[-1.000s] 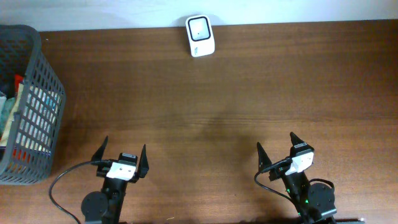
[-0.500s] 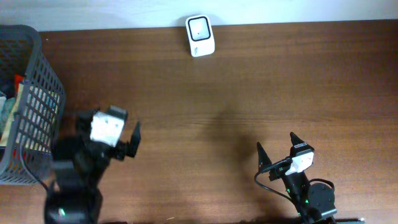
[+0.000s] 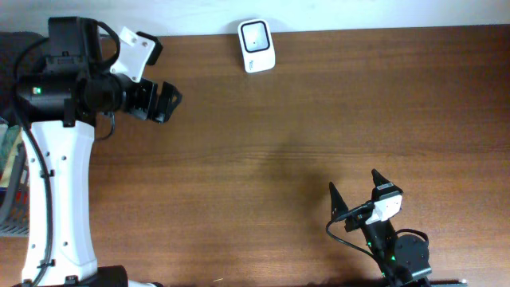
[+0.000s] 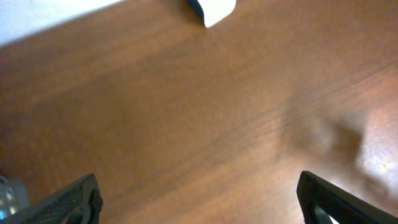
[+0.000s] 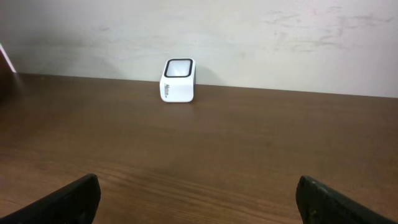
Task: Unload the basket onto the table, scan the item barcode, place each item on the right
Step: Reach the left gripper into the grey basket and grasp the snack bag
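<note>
the left gripper stands wide, its jaws far apart with nothing between them, raised over the far left part of the table and facing mostly down, tilted toward the middle; its wrist view shows only bare brown wood between the two fingertips, with a corner of the scanner at the top edge. the right gripper is just as wide and just as empty, sitting low at the near right edge and looking straight across the table at the scanner, a small white block with a dark window that stands upright at the far edge against the pale wall. no item lies on the open wood and none is held, so the task looks to be at its very start: an item has yet to be picked, carried to the scanner and turned so that its barcode faces the window. the only container is the grey mesh basket at the left edge, mostly hidden under the left arm; a sliver of greenish packaging shows inside, and what else it holds cannot be told. the item to scan is most likely in there.
</note>
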Controlling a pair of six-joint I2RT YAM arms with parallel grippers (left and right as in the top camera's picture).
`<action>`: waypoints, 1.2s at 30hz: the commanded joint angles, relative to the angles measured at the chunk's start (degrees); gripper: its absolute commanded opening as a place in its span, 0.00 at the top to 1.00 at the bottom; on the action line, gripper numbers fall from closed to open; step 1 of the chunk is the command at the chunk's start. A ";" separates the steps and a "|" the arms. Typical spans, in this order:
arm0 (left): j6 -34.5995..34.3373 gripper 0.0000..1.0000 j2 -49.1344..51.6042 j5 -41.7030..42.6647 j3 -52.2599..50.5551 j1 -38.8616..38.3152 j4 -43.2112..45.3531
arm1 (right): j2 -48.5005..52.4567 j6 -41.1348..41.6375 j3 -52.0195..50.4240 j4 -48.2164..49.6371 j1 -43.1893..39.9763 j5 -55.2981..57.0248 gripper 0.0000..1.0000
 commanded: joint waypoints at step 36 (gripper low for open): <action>2.45 0.10 34.12 -1.05 1.29 46.86 16.48 | -0.37 0.68 -0.42 -0.15 -0.11 -0.33 0.01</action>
